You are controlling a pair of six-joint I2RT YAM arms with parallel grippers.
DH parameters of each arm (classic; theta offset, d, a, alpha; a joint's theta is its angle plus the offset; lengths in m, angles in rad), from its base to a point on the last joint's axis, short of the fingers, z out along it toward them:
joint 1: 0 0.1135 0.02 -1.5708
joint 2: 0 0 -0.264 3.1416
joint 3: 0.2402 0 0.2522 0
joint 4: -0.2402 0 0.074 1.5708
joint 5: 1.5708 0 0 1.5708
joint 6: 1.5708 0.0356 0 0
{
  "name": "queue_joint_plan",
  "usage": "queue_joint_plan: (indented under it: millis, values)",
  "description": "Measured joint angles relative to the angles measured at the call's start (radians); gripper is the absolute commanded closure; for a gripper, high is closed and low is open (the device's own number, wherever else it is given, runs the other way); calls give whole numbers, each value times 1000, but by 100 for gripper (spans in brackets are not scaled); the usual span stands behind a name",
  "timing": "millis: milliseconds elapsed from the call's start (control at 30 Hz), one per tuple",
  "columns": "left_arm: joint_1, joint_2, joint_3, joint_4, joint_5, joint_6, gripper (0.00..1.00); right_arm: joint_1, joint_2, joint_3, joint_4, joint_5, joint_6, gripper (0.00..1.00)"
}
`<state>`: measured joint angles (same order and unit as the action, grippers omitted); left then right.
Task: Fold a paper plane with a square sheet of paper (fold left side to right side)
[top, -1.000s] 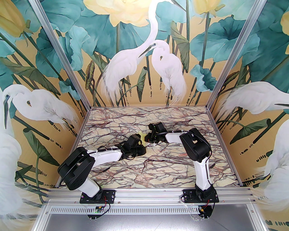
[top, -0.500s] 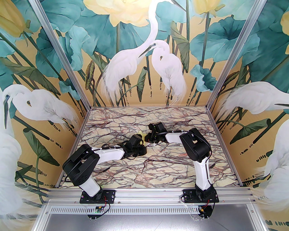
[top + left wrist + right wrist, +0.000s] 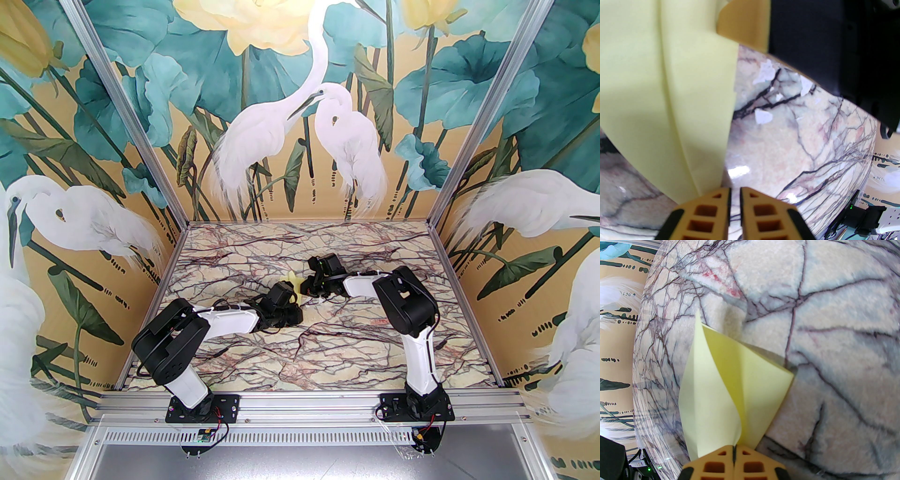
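Note:
The square sheet of paper is pale yellow and folded into a pointed shape with a centre crease. It is held off the marble table at mid-table. My right gripper is shut on the wide end of the sheet of paper, whose point faces away from the camera. My left gripper hovers beside the sheet of paper, its jaws shut to a thin slit with nothing seen between them. The paper's lower end passes behind the left finger. In the top view the left gripper and right gripper nearly meet.
Small white scraps lie on the marble under the grippers. The right arm's black body looms close above the left gripper. Painted walls enclose the table on three sides, and an aluminium rail carries both arm bases.
My left arm has swung its elbow rightwards and pushed slightly forward. The visible paper end has shifted a little to the left. The right arm has stayed still.

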<state>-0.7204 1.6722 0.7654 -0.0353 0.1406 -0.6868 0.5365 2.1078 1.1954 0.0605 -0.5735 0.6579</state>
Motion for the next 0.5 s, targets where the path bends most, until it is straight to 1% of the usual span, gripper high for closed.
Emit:
queue_joint_plan:
  millis: [500]
  values:
    - [1, -3, -39, 61, -3, -1, 85, 0, 0, 0, 0, 0, 0, 100]
